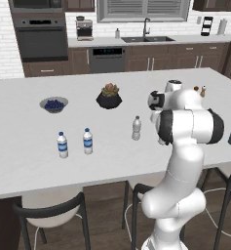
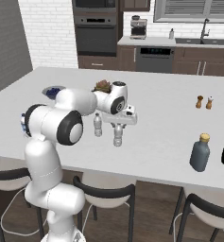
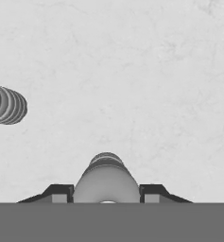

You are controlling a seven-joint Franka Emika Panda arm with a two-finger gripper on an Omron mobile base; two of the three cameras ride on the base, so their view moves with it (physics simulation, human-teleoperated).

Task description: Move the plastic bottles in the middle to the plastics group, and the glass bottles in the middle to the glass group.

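Directly above one unlabelled clear bottle (image 2: 118,136) hangs the gripper (image 2: 118,126), fingers (image 3: 59,193) straddling its cap (image 3: 106,163) on either side, whether pressing or just flanking cannot tell. Just beside that bottle, toward the potted plant (image 1: 109,96), stands the second unlabelled clear bottle (image 2: 98,125), upright on the white island counter (image 1: 24,161). Farther from the clear bottle, past its twin, stand the two blue-labelled water bottles (image 1: 87,141) side by side, and well apart on the opposite side, near the counter edge, stands the dark slate-blue bottle (image 2: 200,152) with its yellowish cap.
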